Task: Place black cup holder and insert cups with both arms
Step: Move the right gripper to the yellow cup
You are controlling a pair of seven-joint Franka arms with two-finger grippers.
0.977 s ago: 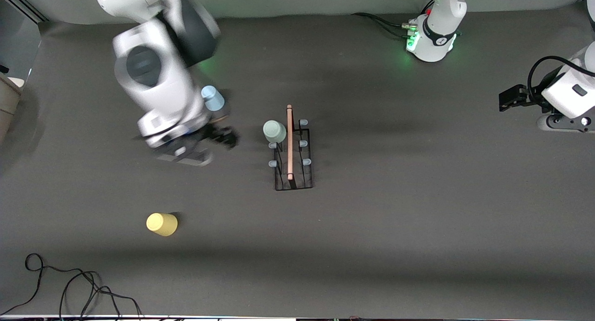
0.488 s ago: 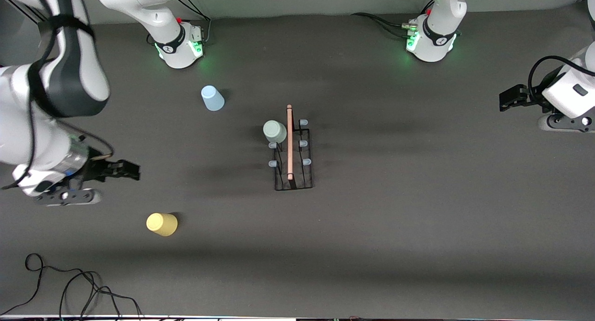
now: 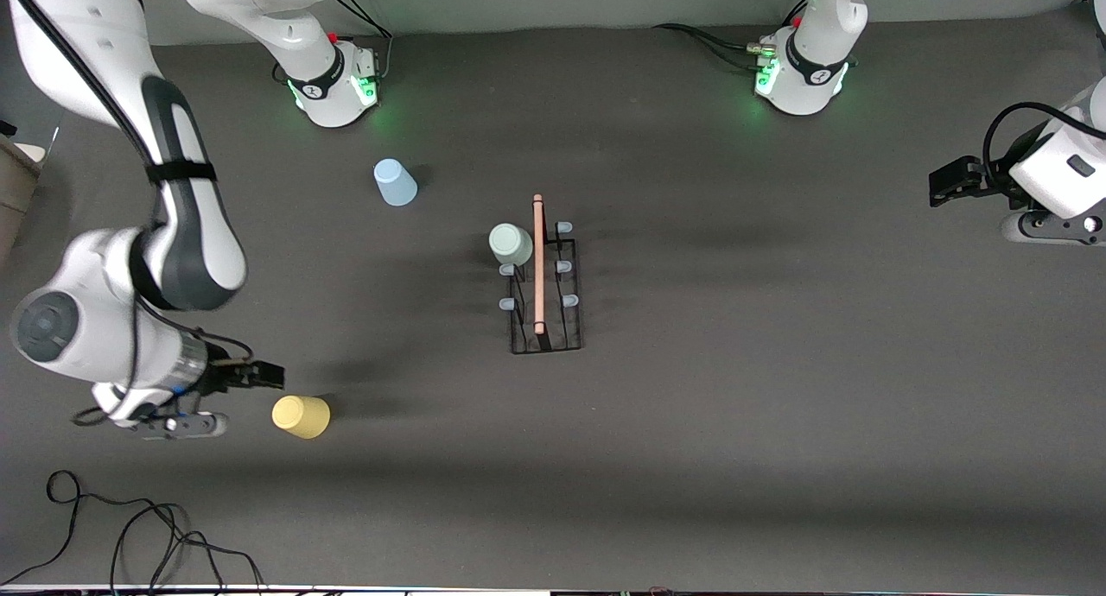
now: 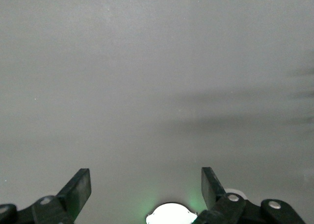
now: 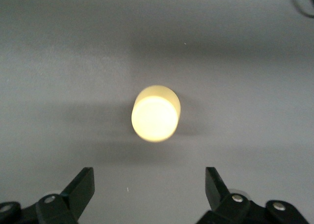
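The black cup holder [image 3: 545,295], a wire rack with a wooden rod handle, stands mid-desk, the pale green cup [image 3: 511,244] capping one peg. The right gripper [image 3: 263,375], fingers spread, hangs beside the smooth yellow cup [image 3: 301,416], well apart from the rack. The left gripper [image 3: 949,184] waits at its arm's end, fingers spread.

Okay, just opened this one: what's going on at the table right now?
The black cup holder stands mid-table with the pale green cup already on a peg. The right claw, open and empty, is beside the yellow cup, which sits upside down near the front camera at the right arm's end. The light blue cup waits near the right arm's base. The left claw waits open at its own end.
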